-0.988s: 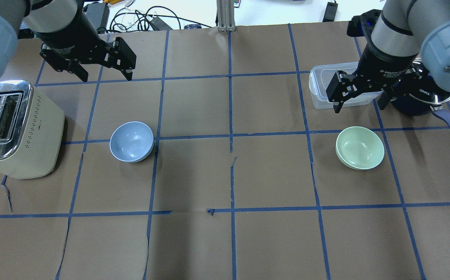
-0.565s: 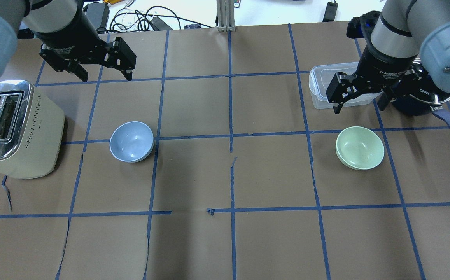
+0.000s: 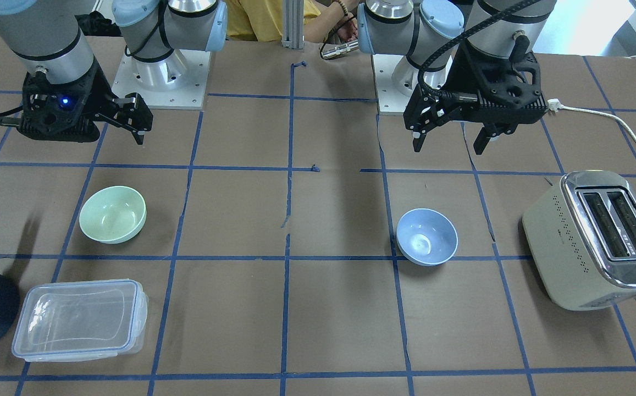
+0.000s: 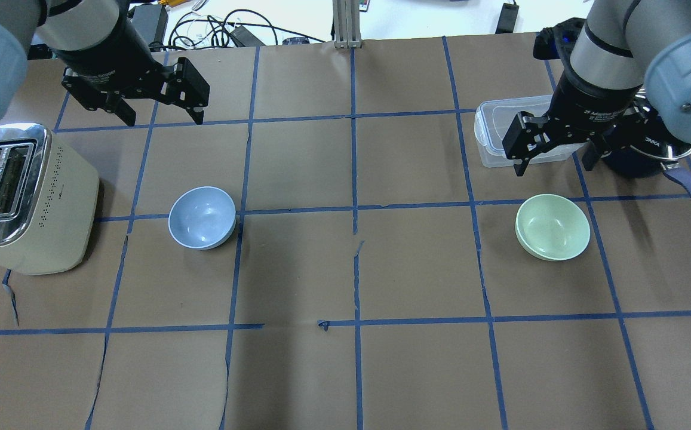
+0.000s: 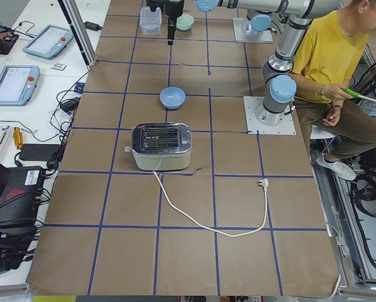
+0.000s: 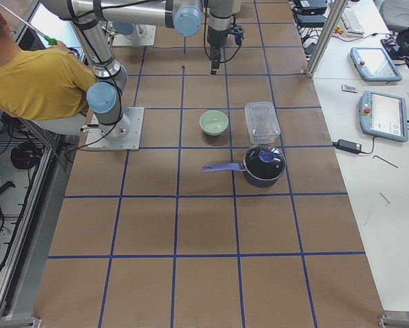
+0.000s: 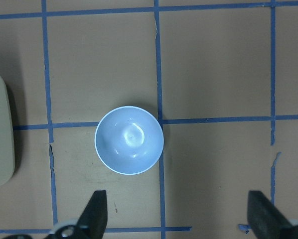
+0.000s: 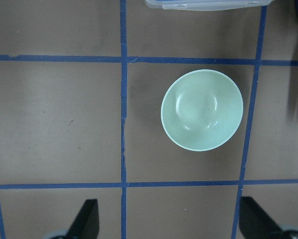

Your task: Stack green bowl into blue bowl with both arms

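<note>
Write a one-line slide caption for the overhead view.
Left gripper and right gripper hover open; blue bowl and green bowl sit apart on the table.

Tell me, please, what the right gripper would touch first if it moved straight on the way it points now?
Probably the green bowl: in the wrist view the bowl lies ahead of the right gripper, not between its fingers. Depth is unclear.
</note>
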Controlling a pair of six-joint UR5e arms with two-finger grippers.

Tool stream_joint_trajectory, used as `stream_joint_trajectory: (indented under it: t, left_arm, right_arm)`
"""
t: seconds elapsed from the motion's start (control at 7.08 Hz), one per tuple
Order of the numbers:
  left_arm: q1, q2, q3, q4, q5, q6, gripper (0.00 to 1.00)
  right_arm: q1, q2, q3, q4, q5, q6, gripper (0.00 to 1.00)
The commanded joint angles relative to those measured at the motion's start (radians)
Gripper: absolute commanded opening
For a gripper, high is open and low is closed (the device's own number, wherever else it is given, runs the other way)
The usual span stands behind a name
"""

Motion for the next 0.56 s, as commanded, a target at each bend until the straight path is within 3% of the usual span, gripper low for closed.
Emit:
stream_joint_trajectory:
  t: [0.0,0.42]
  left_arm:
    - [0.0,0.0,-0.013,0.001,0.0,0.0,1.0]
    - [0.095,-0.043,-0.105,0.013,-0.009,0.041,1.0]
  right_arm:
    - [0.001,-0.002,-0.001,-0.001,0.01,0.01,1.0]
    - [0.001,-0.002,-0.001,-0.001,0.011,0.01,1.0]
